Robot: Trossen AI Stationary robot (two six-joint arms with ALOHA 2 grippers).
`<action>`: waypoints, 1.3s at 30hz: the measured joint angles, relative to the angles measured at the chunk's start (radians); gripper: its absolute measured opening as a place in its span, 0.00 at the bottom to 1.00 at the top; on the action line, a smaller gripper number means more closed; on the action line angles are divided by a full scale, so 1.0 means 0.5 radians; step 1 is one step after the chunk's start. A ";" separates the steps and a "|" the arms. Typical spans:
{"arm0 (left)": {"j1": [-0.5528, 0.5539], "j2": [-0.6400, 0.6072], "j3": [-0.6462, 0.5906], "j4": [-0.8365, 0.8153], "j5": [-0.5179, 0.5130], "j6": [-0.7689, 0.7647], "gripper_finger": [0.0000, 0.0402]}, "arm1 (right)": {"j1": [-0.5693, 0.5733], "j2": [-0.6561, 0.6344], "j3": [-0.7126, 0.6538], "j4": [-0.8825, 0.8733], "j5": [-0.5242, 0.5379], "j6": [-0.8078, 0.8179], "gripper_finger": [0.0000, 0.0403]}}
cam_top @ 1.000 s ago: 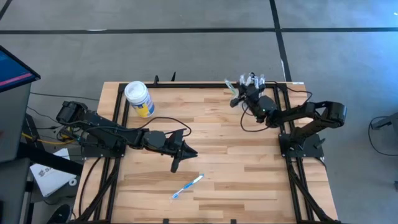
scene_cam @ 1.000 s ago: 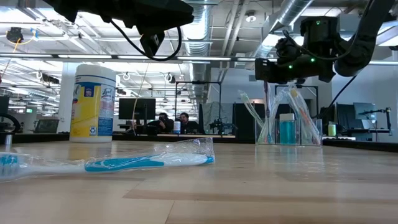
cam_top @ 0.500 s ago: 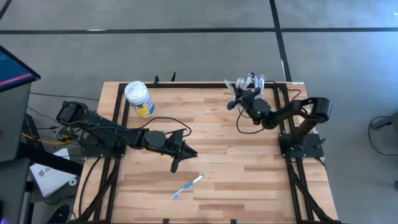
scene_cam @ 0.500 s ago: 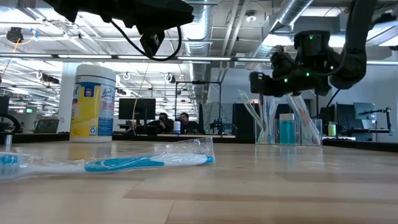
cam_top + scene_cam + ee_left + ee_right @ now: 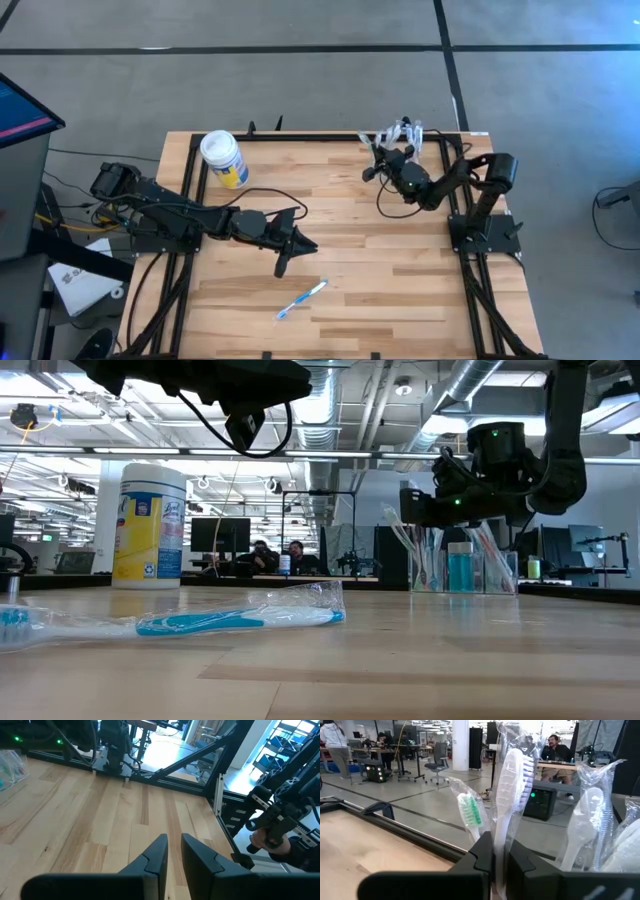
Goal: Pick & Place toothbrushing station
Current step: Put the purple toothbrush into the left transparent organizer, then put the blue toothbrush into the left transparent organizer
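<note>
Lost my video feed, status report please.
Right gripper shut on a wrapped toothbrush at the clear cup. Left gripper hangs idle mid-table. Another toothbrush lies loose, nothing blocking.

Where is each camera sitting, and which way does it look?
High view: above, looking straight down at the wooden table; shows both dark arms.
Low view: at tabletop height, looking across; arms come in from above.
Left wrist view: on the left arm, looking past the left gripper over bare wood.
Right wrist view: on the right arm; right gripper shut on a white wrapped toothbrush.
Shared: high and low views both show the blue-and-white wrapped toothbrush and the clear plastic cup.
</note>
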 joint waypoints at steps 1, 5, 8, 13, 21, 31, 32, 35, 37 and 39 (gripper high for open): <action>0.000 0.000 0.000 0.000 0.000 0.000 0.12 | 0.001 0.000 0.000 -0.004 -0.001 0.000 0.03; 0.000 0.000 0.000 0.000 -0.003 0.000 0.12 | 0.001 0.000 -0.002 -0.007 -0.001 0.000 0.06; 0.000 0.000 0.000 -0.001 -0.009 0.000 0.12 | 0.001 -0.001 -0.002 -0.016 -0.002 0.001 0.09; 0.000 0.000 0.000 -0.001 -0.008 0.000 0.12 | 0.001 0.000 -0.002 -0.064 -0.001 0.031 0.11; 0.000 0.000 0.000 -0.001 -0.007 0.000 0.12 | 0.001 -0.001 -0.003 -0.066 -0.001 0.068 0.13; -0.001 0.000 0.000 -0.002 -0.005 0.000 0.12 | 0.000 -0.023 -0.003 -0.052 0.001 0.035 0.28; 0.000 0.000 0.000 -0.002 -0.005 0.000 0.12 | 0.000 -0.035 -0.003 -0.051 0.001 0.027 0.29; -0.001 0.000 0.000 -0.002 -0.003 0.000 0.12 | 0.004 -0.112 -0.004 -0.061 0.002 -0.033 0.34; -0.001 0.000 0.000 -0.002 0.003 0.000 0.12 | 0.014 -0.183 -0.004 -0.102 0.008 -0.073 0.35; -0.001 0.000 0.000 -0.002 0.003 0.000 0.12 | 0.014 -0.273 -0.004 -0.191 0.007 -0.085 0.36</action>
